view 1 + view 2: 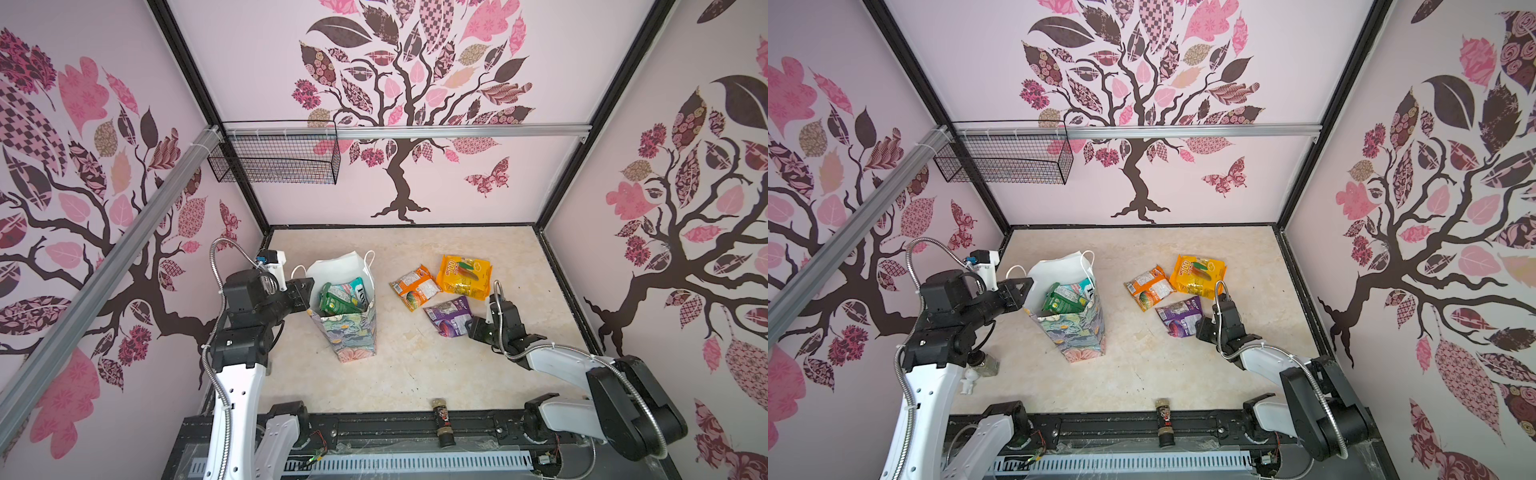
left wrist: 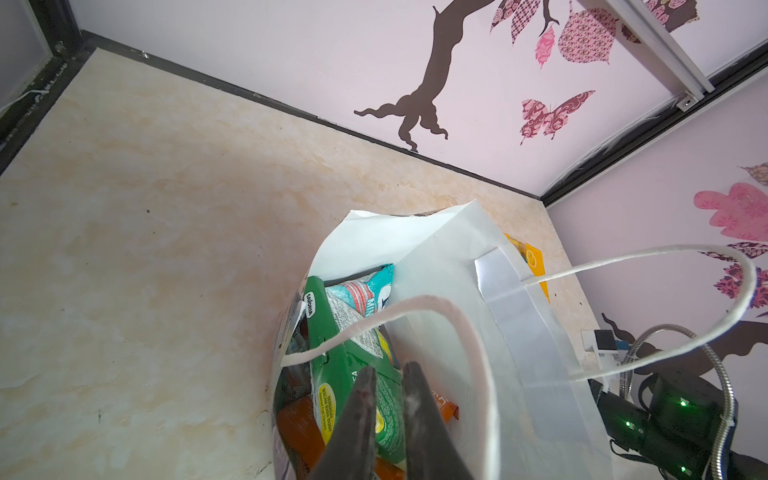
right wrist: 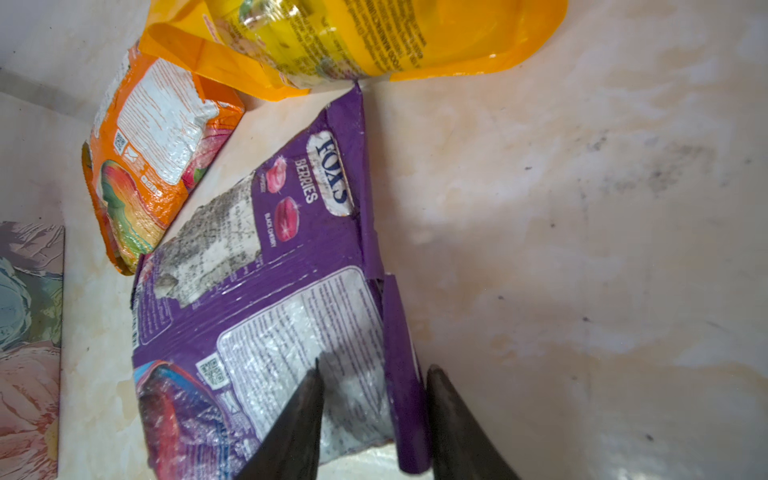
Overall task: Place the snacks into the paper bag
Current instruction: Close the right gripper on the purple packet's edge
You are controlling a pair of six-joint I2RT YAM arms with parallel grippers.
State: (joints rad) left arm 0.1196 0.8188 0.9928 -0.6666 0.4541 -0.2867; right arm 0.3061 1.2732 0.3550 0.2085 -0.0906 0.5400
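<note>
The floral paper bag [image 1: 353,332] stands open left of centre. Green [image 1: 338,301] and teal [image 1: 353,289] snacks stick up inside it. My left gripper [image 1: 309,291] is at the bag's left rim, jaws nearly together on it; in the left wrist view its tips [image 2: 390,368] reach over the green packet [image 2: 345,361]. Three snacks lie flat to the right: orange [image 1: 414,286], yellow [image 1: 465,276] and a purple FOX'S packet [image 3: 270,291]. My right gripper [image 3: 376,368] is down at the purple packet's near edge, open. One finger rests on the packet, the other on the table beside its folded edge.
A small dark bottle [image 1: 441,419] lies at the table's front edge. A black wire basket [image 1: 274,156] hangs on the back wall's rail, upper left. A small white figure and a jar [image 1: 980,370] sit below the left arm. Walls close in three sides.
</note>
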